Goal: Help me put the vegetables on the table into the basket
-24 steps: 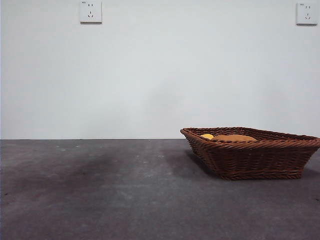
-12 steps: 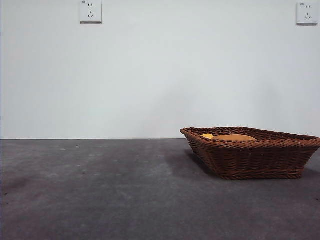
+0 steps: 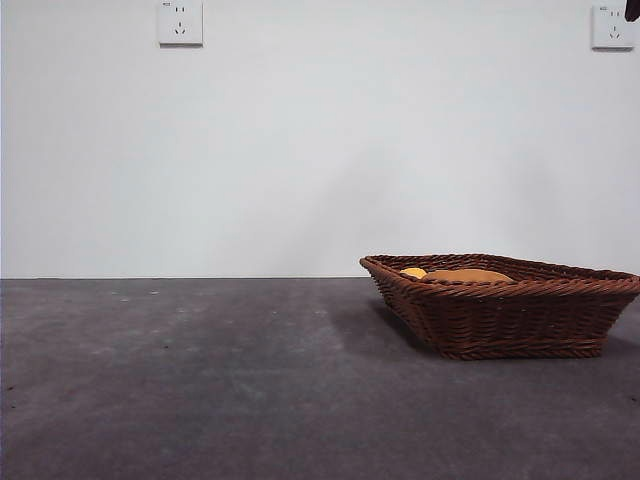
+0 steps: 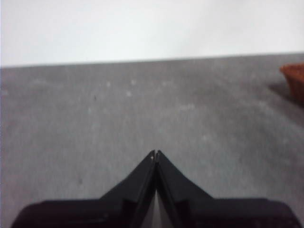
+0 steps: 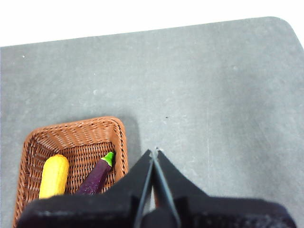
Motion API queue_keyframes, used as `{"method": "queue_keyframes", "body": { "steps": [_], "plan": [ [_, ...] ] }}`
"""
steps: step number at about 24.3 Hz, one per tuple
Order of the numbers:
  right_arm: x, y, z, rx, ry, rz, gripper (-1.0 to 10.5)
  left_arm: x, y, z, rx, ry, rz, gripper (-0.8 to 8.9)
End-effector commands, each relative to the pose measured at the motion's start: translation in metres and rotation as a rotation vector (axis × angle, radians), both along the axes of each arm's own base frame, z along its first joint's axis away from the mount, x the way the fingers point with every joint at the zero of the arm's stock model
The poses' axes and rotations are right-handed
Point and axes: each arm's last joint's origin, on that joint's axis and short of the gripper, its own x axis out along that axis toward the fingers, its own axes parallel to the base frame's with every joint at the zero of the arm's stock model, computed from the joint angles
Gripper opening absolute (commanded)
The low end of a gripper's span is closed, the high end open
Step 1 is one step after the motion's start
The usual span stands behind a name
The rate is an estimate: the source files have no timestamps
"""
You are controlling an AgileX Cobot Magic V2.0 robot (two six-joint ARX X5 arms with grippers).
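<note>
The woven basket [image 3: 500, 305] stands on the grey table [image 3: 200, 380] at the right. Over its rim the front view shows the yellow end of the corn cob [image 3: 413, 272] and the top of the orange-brown potato [image 3: 468, 275]. The right wrist view looks down on the basket [image 5: 121, 142] from high up, with the corn cob [image 5: 53, 175] and the purple eggplant [image 5: 96, 175] lying inside; the potato is hidden there. My right gripper [image 5: 153, 151] is shut and empty beside the basket. My left gripper [image 4: 155, 153] is shut and empty over bare table, with the basket's edge [image 4: 294, 83] off to one side.
A black arm tip [image 3: 632, 8] shows at the top right corner of the front view. Two wall sockets [image 3: 180, 22] sit high on the white wall behind the table. The table's rounded corner [image 5: 280, 23] shows in the right wrist view.
A black arm tip has come into the top right corner of the front view. The basket and the vegetables have not moved.
</note>
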Motion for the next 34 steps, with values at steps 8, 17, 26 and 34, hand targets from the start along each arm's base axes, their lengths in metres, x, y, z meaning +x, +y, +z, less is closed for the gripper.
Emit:
{"method": "queue_keyframes", "body": {
  "steps": [8, 17, 26, 34],
  "plan": [
    [0.003, 0.000, -0.002, 0.005, -0.005, -0.005, -0.2, 0.001, 0.000, -0.006, -0.024, 0.039, 0.007, -0.04],
    [0.004, 0.000, -0.002, 0.005, -0.003, -0.005, -0.2, 0.002, 0.000, -0.008, -0.022, 0.071, 0.007, -0.04],
    [-0.081, 0.007, -0.004, -0.034, -0.282, -0.035, -0.2, 0.003, 0.000, -0.010, -0.021, 0.090, 0.008, -0.04],
    [-0.170, -0.001, -0.099, -0.077, -0.597, -0.117, -0.2, 0.003, 0.000, -0.010, -0.021, 0.092, 0.008, -0.04]
  ]
}}
